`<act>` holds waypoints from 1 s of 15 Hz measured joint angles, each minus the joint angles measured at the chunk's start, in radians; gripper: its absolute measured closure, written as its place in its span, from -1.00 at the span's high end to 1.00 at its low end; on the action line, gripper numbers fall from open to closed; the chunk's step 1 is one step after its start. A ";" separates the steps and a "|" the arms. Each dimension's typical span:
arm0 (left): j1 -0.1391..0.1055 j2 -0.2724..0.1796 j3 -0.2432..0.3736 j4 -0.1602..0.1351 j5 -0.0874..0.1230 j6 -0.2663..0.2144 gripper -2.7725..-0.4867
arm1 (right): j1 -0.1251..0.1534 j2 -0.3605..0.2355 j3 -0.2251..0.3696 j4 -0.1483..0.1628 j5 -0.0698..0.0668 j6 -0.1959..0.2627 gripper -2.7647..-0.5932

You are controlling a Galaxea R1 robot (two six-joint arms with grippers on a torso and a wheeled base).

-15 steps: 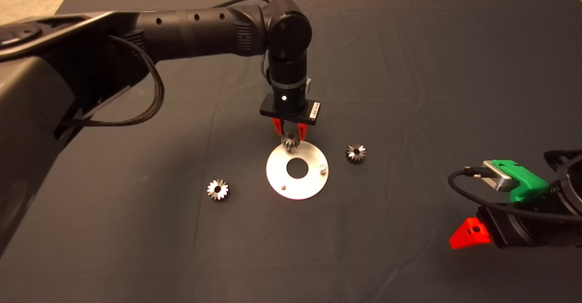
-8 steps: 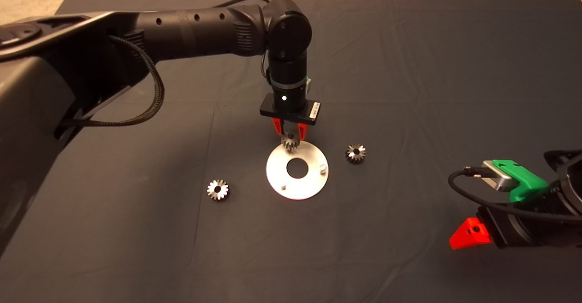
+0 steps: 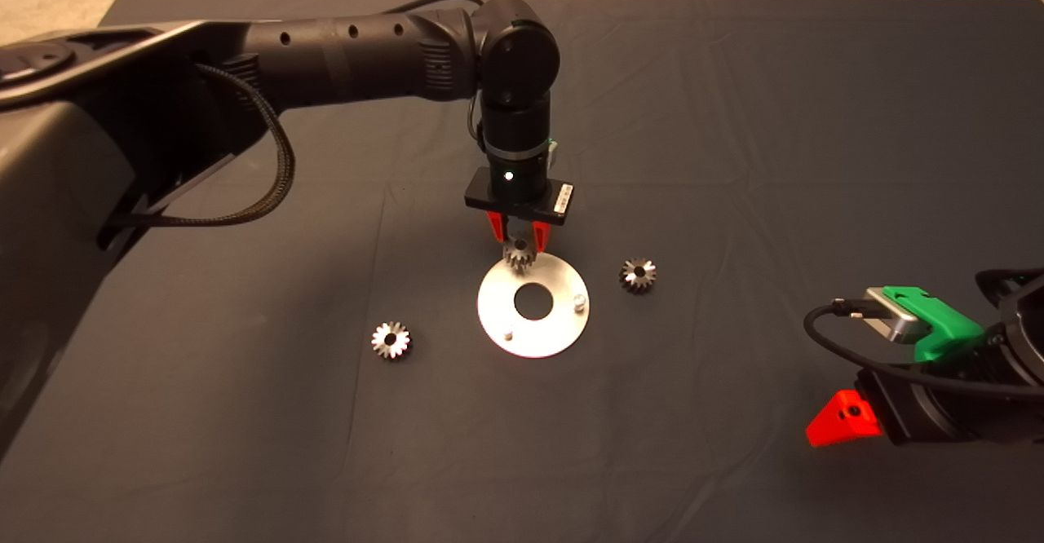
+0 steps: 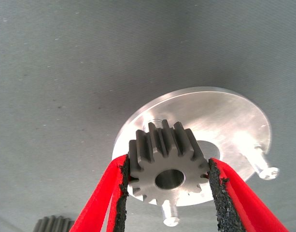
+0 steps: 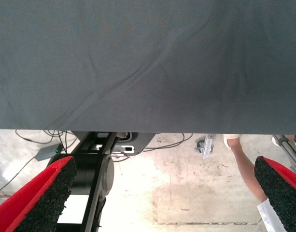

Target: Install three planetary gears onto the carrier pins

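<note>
While left gripper [image 4: 167,193] jaws clamp toothed metal gear [image 4: 167,166], over flat round disc [image 4: 225,121]

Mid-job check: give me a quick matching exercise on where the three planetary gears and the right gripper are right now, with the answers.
Things:
1. gear near the disc's far rim
2. gear
3. gear
4. right gripper

Places or states:
A. lying on the mat right of the disc
B. open, waiting at the lower right edge of the head view
C. pinched between the left gripper's pads
D. lying on the mat left of the disc

Pairs: 1-C, 2-D, 3-A, 4-B
</note>
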 joint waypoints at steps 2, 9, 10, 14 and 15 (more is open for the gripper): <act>0.000 0.000 0.000 0.000 0.001 0.000 -0.51 | 0.000 0.000 0.000 0.000 0.000 0.000 0.99; 0.014 0.000 0.000 0.000 0.005 0.000 -0.51 | 0.000 0.000 0.000 0.000 0.000 0.000 0.99; 0.014 0.000 0.000 0.000 0.009 0.000 -0.51 | 0.000 0.000 0.000 0.000 0.000 0.000 0.99; 0.013 0.000 0.000 0.000 0.033 0.000 -0.41 | 0.000 0.000 0.000 0.000 0.000 0.000 0.99; 0.013 0.000 0.000 0.000 0.033 0.000 -0.41 | 0.000 0.000 0.000 0.000 0.000 0.000 0.99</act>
